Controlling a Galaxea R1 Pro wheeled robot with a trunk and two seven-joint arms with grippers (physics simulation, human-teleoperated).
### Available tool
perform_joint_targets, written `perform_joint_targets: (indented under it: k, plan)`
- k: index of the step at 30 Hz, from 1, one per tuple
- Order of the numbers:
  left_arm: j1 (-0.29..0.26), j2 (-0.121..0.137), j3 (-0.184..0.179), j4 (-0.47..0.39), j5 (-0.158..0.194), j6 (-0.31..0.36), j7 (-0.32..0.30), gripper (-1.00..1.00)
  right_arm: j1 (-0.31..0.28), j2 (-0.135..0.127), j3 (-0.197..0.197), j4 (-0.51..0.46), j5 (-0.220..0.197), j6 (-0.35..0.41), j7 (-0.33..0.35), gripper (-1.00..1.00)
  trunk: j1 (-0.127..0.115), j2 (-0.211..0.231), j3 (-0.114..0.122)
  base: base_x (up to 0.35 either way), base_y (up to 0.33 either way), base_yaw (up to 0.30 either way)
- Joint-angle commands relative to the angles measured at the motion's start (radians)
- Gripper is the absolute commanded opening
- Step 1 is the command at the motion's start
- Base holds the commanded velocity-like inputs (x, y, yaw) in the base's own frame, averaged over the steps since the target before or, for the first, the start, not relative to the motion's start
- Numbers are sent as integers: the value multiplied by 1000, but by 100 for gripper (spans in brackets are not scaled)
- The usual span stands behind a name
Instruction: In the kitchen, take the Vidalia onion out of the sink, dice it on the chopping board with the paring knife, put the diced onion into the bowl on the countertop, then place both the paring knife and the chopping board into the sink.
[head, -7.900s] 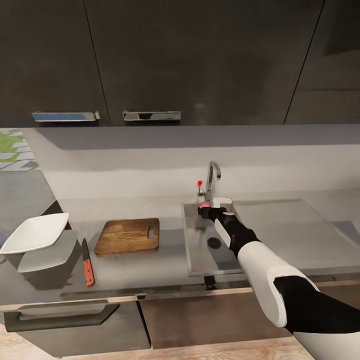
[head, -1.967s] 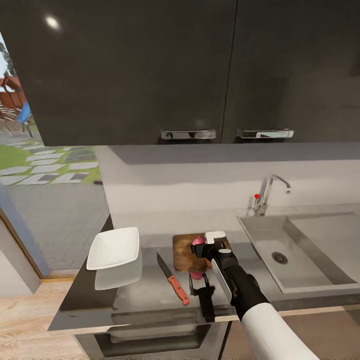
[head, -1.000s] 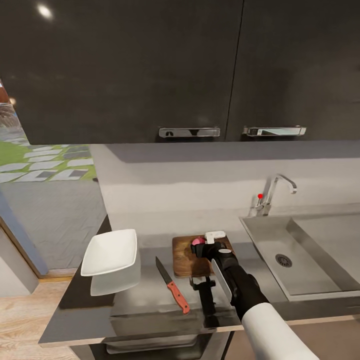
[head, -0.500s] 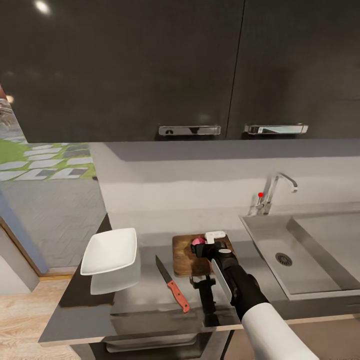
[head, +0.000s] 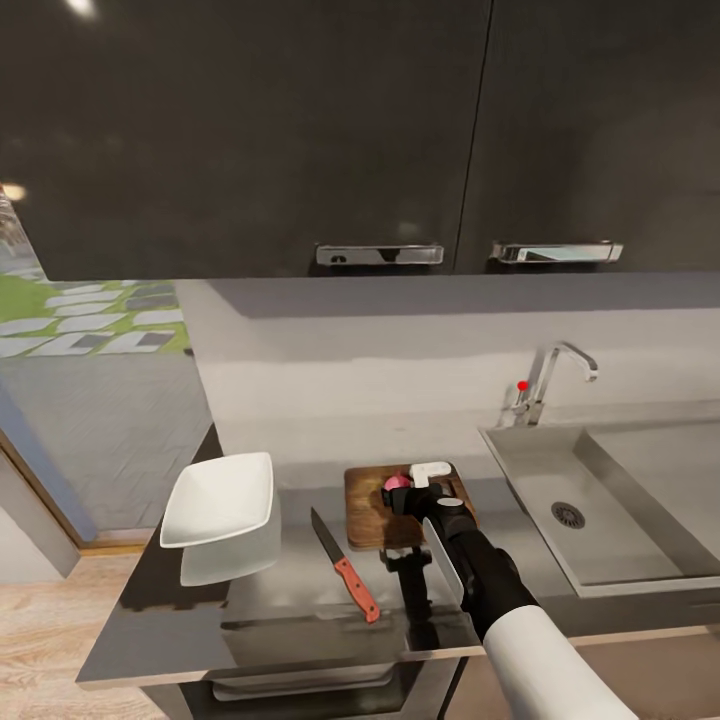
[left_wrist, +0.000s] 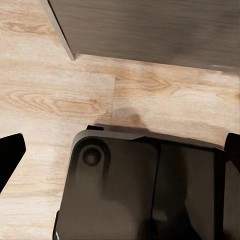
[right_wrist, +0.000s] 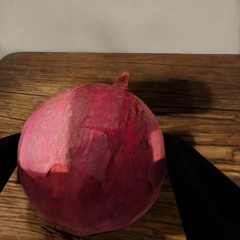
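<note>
Since half a second earlier almost nothing had shifted: the right gripper (head: 408, 487) stayed over the board, only the camera drifting slightly. Largest in view, the long glossy grey desk (head: 290, 590) ran beneath the arm, and the rectangular grey steel sink (head: 590, 520) lay well to the gripper's right, already emptied of the onion. The white shallow squarish bowl (head: 220, 498) sat far to its left. Directly under the gripper was the rectangular brown wooden chopping board (head: 372, 510), with bare wood left on its near side. The small paring knife (head: 343, 565) with a red-orange handle lay just left of the board, clear of it. Between the closed fingers (right_wrist: 200, 190) the round red-skinned onion (right_wrist: 92, 160) rested low on the wood, apparently held there for release. The left gripper (left_wrist: 120, 150) hung spread apart above the wooden floor (left_wrist: 55, 90).
</note>
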Motion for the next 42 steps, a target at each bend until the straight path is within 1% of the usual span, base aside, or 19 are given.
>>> perform_joint_targets:
  k: [1,8,16,29,42]
  plan:
    - [0,0,-2,-1,10,-2,4,100,-1,0,2,-1,-6,5,-6,-100,1,-2,-2,0,0,0]
    - [0,0,-2,-1,10,-2,4,100,-1,0,2,-1,-6,5,-7,-100,1,-2,-3,0,-10,0]
    - [0,0,-2,-1,10,-2,4,100,-1,0,2,-1,-6,5,-7,-100,1,-2,-3,0,-112,0]
    - [0,0,-2,-1,10,-2,4,100,-1,0,2,-1,-6,5,-7,-100,1,-2,-3,0,-7,0]
    - [0,0,-2,-1,10,-2,4,100,-1,0,2,-1,-6,5,-7,-100,1,-2,-13,0,0,0]
